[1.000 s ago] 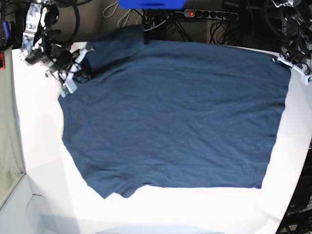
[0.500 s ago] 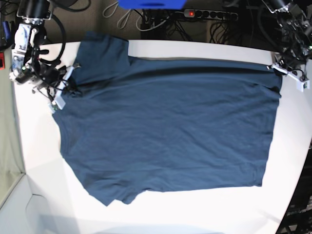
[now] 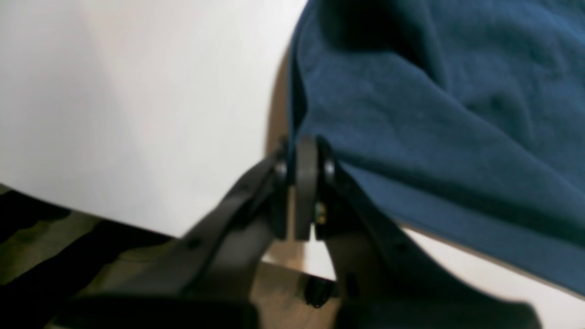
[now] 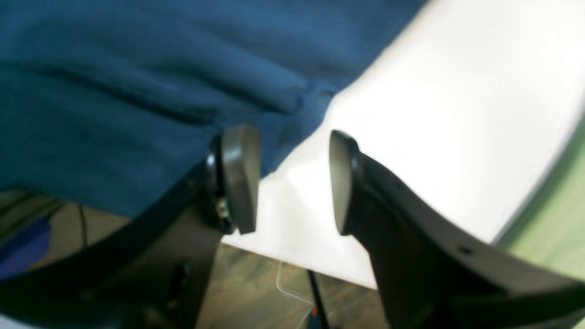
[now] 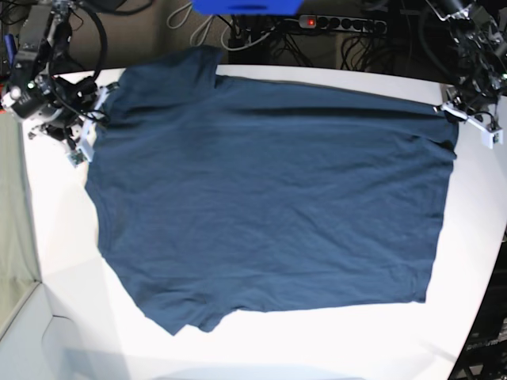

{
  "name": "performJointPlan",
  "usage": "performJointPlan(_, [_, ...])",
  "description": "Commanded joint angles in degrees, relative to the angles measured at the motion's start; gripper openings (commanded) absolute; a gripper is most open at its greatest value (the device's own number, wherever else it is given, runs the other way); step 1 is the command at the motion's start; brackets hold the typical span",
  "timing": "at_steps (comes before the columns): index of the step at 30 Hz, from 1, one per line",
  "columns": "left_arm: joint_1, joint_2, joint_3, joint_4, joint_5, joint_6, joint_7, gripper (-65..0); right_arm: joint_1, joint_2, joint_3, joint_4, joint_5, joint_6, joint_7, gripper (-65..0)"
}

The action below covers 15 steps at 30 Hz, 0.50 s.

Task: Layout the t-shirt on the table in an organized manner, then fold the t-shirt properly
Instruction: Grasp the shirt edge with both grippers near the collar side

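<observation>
The dark navy t-shirt (image 5: 269,198) lies spread nearly flat across the white table (image 5: 71,261), one sleeve reaching the far edge at top left. My left gripper (image 5: 458,111) at the far right is shut on the shirt's corner; in the left wrist view its tips (image 3: 305,151) pinch the edge of the t-shirt (image 3: 434,114). My right gripper (image 5: 85,136) sits at the shirt's left edge. In the right wrist view it (image 4: 292,178) stands open, with the t-shirt (image 4: 137,91) beside the left pad (image 4: 240,178) and bare table (image 4: 434,114) showing in the gap.
A power strip (image 5: 341,24) with a red light, cables and a blue object (image 5: 245,6) lie beyond the table's far edge. The curved table edge runs close to both grippers. A grey-green surface (image 5: 12,222) borders the left side.
My right gripper has opened and let go of the shirt, drifting left and up. The shirt's left side has been drawn further left. The left gripper keeps its hold.
</observation>
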<state>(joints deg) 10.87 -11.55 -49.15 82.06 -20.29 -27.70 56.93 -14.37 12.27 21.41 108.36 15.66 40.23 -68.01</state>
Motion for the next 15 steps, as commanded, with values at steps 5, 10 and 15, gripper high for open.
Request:
performJointPlan(5, [1.21, -0.27, -0.04, 0.00, 1.17, -0.21, 2.19, -65.0, -3.78, -3.17, 1.84, 6.24, 0.47, -0.23, -4.30, -38.5])
performJointPlan(10, [1.30, -0.27, -0.04, 0.00, 1.17, -0.21, 2.02, -65.0, -7.12, -7.22, 1.05, 6.33, 0.38, -0.23, -4.30, -38.5])
performJointPlan(15, [1.30, -0.27, -0.04, 0.00, 1.17, -0.21, 2.11, -65.0, -8.44, -8.45, -2.11, 6.33, 0.30, -0.23, -4.21, -38.2])
